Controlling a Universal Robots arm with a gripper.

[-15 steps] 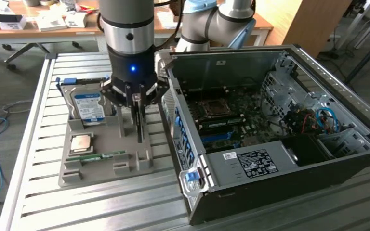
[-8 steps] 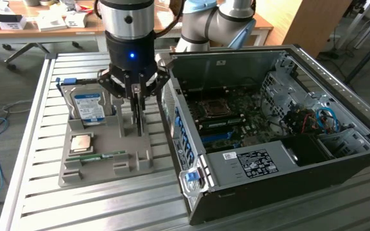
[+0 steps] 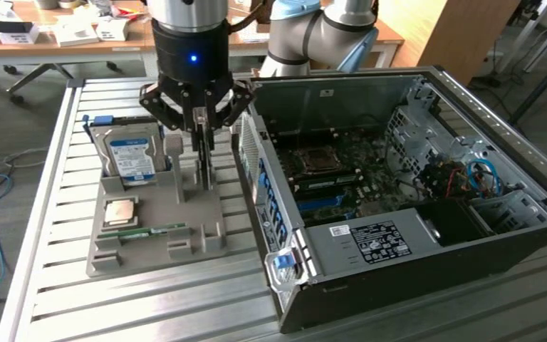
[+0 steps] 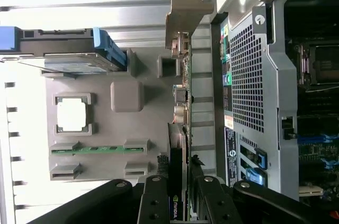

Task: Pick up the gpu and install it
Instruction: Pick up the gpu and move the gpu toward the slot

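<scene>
Currently, the gripper stands vertically over the grey parts holder on the slatted tabletop, with its fingers lowered on either side of the gpu; the two fingers appear pressed against the card's opposite faces, pinching it across its thickness; the card stands on its long edge in a slot of the holder, which presents both flat faces to the fingers and leaves the upper edge free for a straight approach from above; whether its lower edge has left the slot cannot be determined; the holder sits just beside the open computer case, probably so that the transfer distance is short; the case lies on its side with the motherboard facing up, giving access from above; in the wrist view the gpu appears edge-on as a thin dark board with a narrow green edge, small connectors along it and a grey angled metal bracket at the far end, the gripper straddling its near end; a hard drive, a processor and a memory stick occupy the holder's other seats, apart from the fingers
</scene>
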